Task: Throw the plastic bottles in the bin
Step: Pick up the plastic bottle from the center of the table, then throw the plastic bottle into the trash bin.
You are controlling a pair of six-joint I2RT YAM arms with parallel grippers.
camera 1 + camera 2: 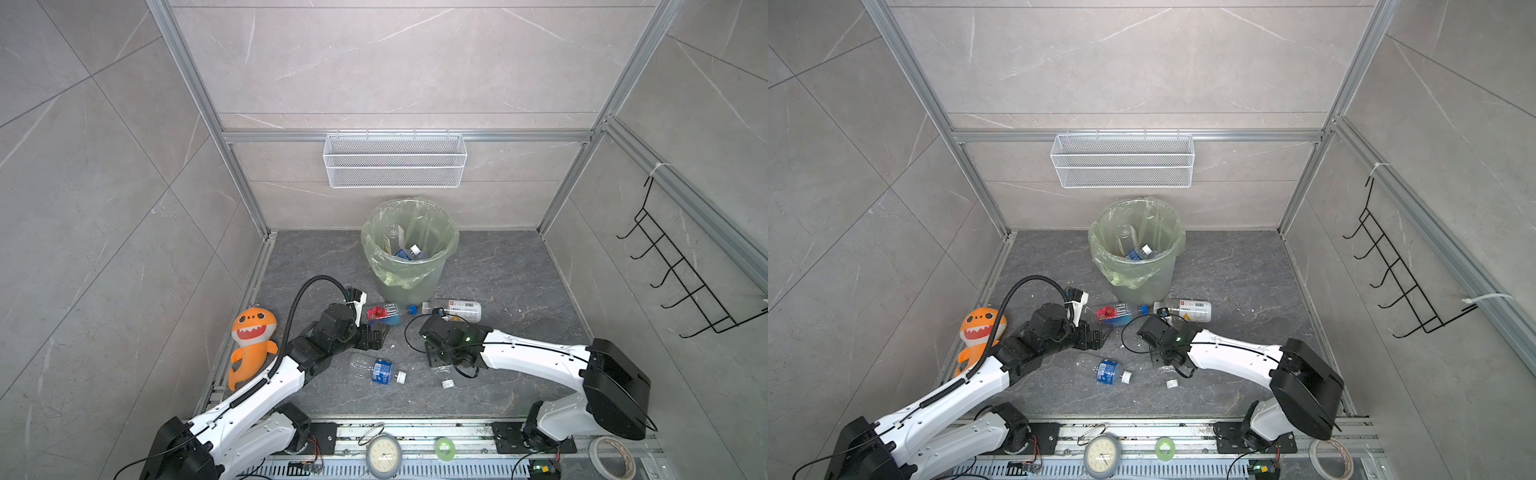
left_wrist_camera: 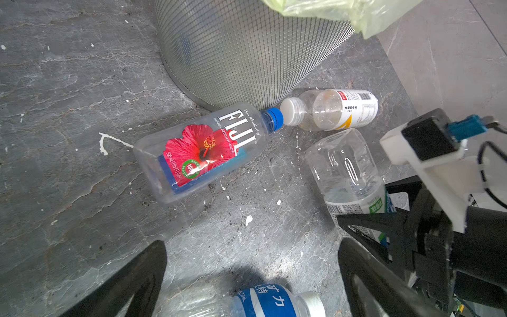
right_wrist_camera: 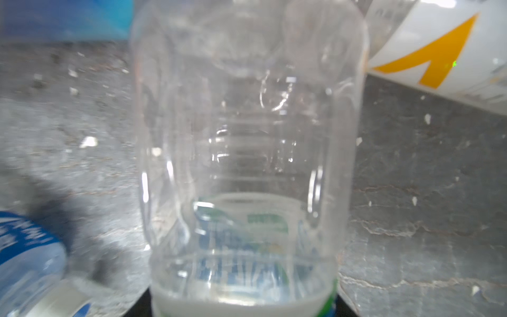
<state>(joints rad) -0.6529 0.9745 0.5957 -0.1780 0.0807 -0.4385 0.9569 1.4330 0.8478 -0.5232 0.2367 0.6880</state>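
Green-labelled bottle [image 3: 247, 131] outside bin [image 1: 415, 289], which holds bottles [image 1: 404, 252].

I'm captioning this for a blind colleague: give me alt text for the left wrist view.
A Fiji bottle lies on the stone floor, its blue cap next to the white cap of a white-labelled bottle, both at the foot of the bin. The open left gripper hangs near a blue-labelled bottle; the right gripper straddles a clear green-labelled bottle.
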